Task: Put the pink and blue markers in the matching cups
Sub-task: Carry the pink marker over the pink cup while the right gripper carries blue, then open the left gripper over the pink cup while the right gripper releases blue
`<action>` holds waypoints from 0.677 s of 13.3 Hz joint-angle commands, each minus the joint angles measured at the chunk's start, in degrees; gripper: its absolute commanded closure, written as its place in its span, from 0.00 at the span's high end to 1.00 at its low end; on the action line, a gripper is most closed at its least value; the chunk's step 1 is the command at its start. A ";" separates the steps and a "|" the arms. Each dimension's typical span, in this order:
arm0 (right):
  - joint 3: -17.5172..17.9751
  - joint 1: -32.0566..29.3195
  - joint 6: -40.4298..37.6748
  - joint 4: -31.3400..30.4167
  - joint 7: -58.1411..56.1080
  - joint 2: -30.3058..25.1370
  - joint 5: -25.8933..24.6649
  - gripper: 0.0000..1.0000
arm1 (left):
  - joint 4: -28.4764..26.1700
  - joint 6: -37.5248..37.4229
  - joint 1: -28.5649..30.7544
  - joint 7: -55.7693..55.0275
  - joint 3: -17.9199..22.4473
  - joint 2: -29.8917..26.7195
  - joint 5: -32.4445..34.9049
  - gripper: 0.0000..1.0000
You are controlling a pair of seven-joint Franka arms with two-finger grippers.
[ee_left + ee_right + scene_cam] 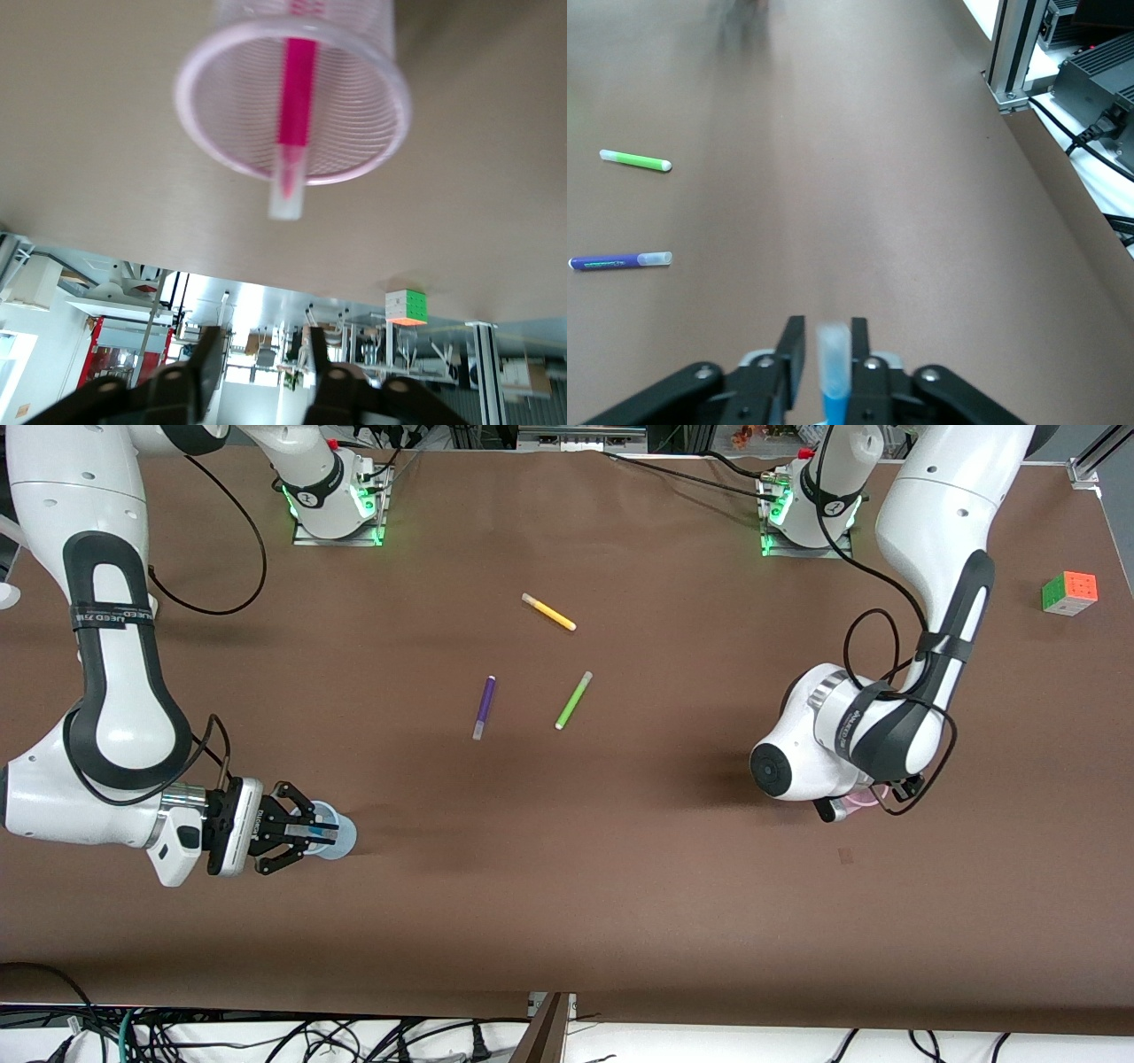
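The right tool (321,834) releases the bright blue felt-tip marker (834,372) with its greyish clear cap, directly over the pale blue translucent plastic cup (342,835) at the right arm's end of the brown table (567,886). The left tool (262,359), fingers parted and holding nothing, hovers over the pale pink translucent plastic cup (354,133), where the magenta-pink marker (292,124) stands leaning, pale cap past the rim.

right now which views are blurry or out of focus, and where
Left wrist view: the pink cup and pink marker look soft and smeared. Right wrist view: the blue marker between the right gripper fingers is blurred, and the table's upper edge smears. Front view: sharp, with soft arm shadows.
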 commanded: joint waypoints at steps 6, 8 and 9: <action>0.90 0.19 -2.26 -0.17 46.35 -6.42 -12.16 1.00 | 9.43 -2.87 0.74 -5.36 0.20 -4.91 -20.22 1.00; 0.72 2.29 -6.74 1.49 62.97 -7.92 -18.21 1.00 | 9.62 -3.14 2.40 -12.21 0.38 -8.60 -27.16 1.00; 0.81 3.35 -9.63 3.33 69.58 -8.01 -23.30 1.00 | 9.79 -3.05 4.32 -15.29 0.29 -10.01 -30.94 1.00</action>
